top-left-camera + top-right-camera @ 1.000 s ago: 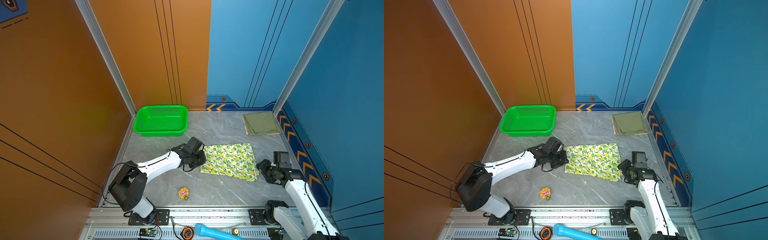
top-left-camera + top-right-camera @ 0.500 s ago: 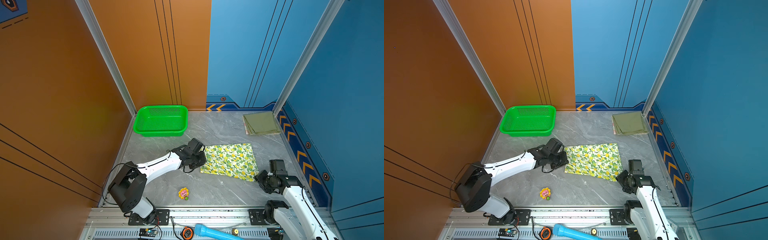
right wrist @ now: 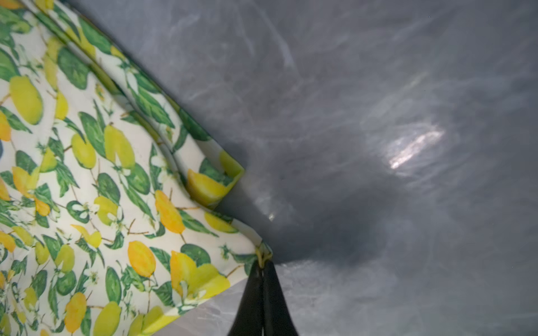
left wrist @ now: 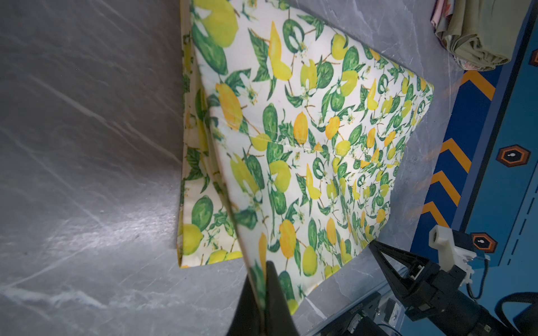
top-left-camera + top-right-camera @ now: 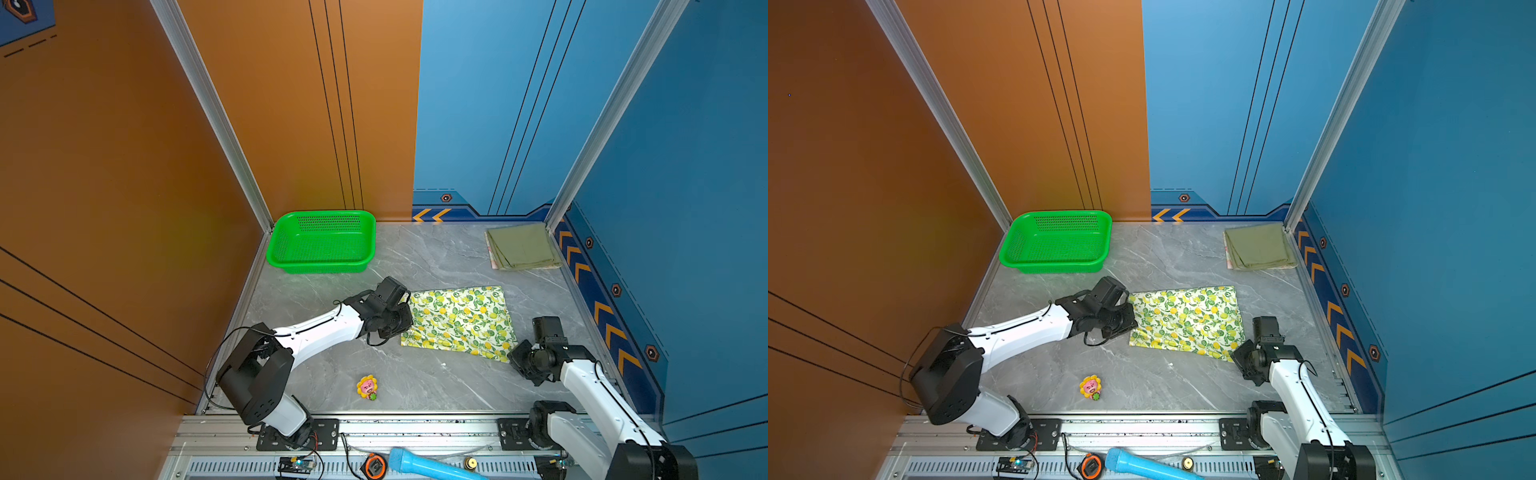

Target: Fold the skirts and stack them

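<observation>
One grey marble worktop [image 5: 436,257]. One lemon-print skirt [image 5: 459,320], flat mid-worktop, in layers. One green basket [image 5: 324,214], far left corner. One olive skirt [image 5: 521,247], folded in far right corner atop another cloth; only its pinkish edge [image 4: 438,16] shows. Two grippers: left gripper [image 4: 262,276] pinching the lemon skirt's left edge, right gripper [image 3: 263,267] pinching its near right corner. One flower toy [image 5: 367,387], near front.
</observation>
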